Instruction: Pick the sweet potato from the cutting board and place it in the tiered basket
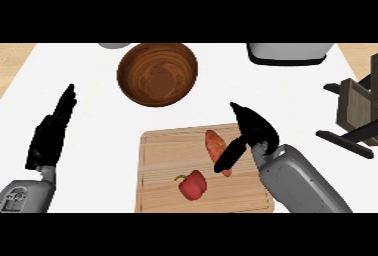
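Note:
An orange sweet potato (215, 144) lies on the wooden cutting board (162, 150), in its right half, pointing away from me. My right hand (251, 131) hovers at the potato's right side, fingers straight, thumb reaching down over its near end; nothing is gripped. At the right edge stands the dark wooden tiered basket (356, 112), only partly in view. My left hand (50, 134) rests open at the left, fingers up, away from the board.
A red bell pepper (193, 184) sits on the board near its front. A brown wooden bowl (157, 74) stands behind the board. A white appliance (288, 52) is at the back right, and a grey object (113, 45) peeks in at the top.

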Robot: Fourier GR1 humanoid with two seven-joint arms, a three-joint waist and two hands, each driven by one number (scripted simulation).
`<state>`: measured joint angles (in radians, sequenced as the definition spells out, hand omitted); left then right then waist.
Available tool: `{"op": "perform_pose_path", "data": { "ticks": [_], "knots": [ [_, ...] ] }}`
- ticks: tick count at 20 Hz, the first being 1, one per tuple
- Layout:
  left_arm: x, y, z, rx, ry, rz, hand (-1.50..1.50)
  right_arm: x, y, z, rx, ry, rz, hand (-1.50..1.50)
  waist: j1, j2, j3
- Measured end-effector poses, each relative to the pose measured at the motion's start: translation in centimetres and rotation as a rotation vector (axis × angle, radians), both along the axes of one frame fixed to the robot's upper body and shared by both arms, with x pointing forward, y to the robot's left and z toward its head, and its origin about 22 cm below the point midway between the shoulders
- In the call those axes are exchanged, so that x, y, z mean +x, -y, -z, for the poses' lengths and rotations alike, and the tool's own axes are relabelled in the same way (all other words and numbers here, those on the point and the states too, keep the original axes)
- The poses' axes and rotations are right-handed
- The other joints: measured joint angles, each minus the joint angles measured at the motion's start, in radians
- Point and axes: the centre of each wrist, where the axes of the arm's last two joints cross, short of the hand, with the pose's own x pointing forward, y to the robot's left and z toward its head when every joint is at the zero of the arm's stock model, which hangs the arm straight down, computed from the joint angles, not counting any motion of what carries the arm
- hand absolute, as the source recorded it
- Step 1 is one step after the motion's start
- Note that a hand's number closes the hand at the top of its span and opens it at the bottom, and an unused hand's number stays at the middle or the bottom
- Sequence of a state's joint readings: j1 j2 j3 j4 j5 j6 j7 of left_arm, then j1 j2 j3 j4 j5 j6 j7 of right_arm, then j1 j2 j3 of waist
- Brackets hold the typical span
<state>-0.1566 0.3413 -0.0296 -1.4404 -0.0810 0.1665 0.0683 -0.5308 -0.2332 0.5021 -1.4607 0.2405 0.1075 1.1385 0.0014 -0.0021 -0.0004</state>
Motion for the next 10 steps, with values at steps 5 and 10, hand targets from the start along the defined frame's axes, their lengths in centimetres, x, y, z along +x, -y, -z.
{"op": "perform_pose_path", "data": {
  "ticks": [5, 10],
  "knots": [
    [0.0, -0.2, -0.6, 0.004, -0.005, 0.003, 0.00, -0.7, -1.0, 0.5, -0.036, 0.025, -0.016, -1.50, 0.000, 0.000, 0.000],
    [-0.1, 0.4, 0.2, 0.001, -0.005, 0.000, 0.00, -0.6, -1.9, 0.6, -0.043, 0.022, -0.020, -1.50, 0.000, 0.001, 0.000]
  ]
}}
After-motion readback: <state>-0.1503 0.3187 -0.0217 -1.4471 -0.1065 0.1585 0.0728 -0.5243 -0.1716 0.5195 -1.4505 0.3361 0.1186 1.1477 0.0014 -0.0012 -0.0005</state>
